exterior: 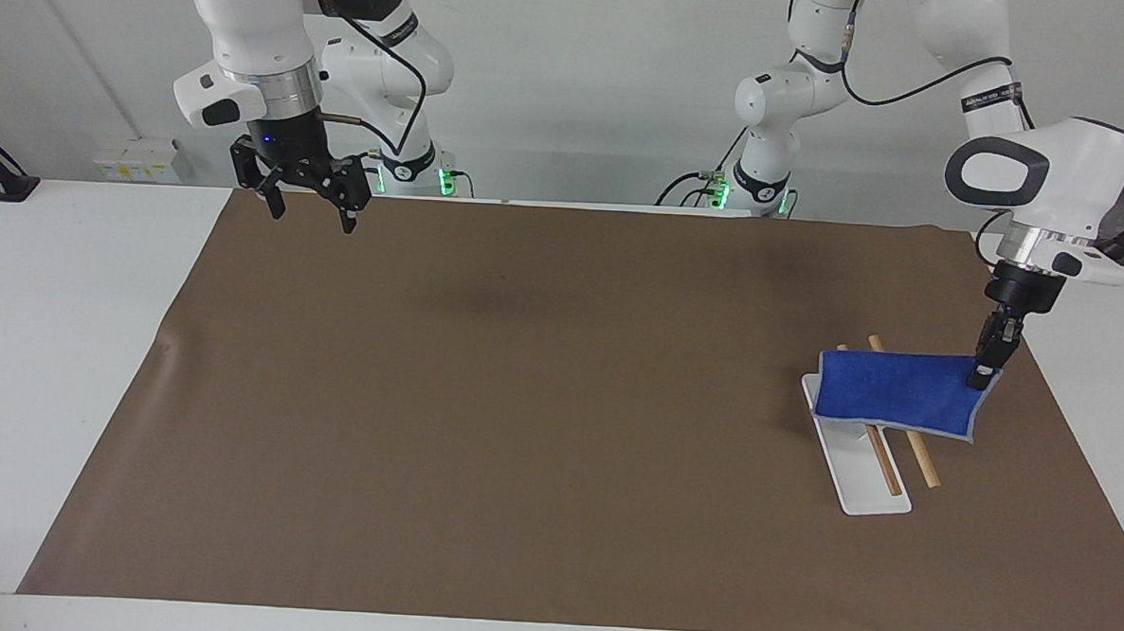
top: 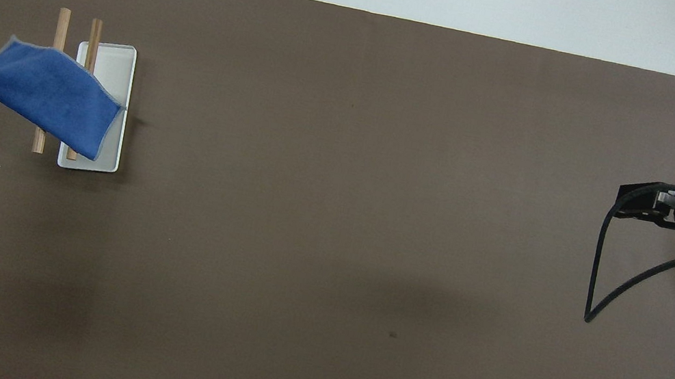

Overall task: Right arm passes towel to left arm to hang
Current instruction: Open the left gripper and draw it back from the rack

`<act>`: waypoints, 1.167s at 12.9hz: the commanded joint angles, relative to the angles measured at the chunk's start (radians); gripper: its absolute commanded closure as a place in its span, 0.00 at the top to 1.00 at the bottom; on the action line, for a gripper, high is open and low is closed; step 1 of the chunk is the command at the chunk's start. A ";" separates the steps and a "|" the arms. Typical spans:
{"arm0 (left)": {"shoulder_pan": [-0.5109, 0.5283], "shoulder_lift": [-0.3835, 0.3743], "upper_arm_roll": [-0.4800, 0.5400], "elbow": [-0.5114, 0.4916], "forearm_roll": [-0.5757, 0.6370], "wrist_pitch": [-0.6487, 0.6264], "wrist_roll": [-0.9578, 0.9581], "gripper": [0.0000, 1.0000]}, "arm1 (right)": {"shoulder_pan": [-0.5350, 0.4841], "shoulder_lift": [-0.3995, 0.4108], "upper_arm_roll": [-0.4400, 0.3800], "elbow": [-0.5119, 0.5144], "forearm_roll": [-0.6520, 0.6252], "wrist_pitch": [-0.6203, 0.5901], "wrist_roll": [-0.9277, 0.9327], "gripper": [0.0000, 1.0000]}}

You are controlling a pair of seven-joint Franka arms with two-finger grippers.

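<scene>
The left gripper point(exterior: 982, 376) points down from a bent wrist, fingers pinched together on a cloth corner. The right gripper point(exterior: 308, 208) hangs at ten o'clock, raised, fingers spread apart.

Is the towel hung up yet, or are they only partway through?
Nearly there. The pass looks done: the right claw hangs open and empty over the mat's edge. In hand: the left claw grips one corner of the towel, which is spread across the wooden rails of the white rack. Left: letting go and pulling away.
</scene>
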 commanded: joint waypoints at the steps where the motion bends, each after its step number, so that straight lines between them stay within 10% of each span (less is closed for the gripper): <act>1: -0.006 0.001 -0.005 -0.048 0.035 0.050 0.000 0.00 | 0.031 0.017 -0.045 0.026 -0.002 -0.026 -0.027 1.00; 15: -0.061 0.005 -0.005 -0.129 0.058 0.121 0.040 0.00 | 0.034 0.004 -0.047 -0.006 0.001 -0.041 -0.025 1.00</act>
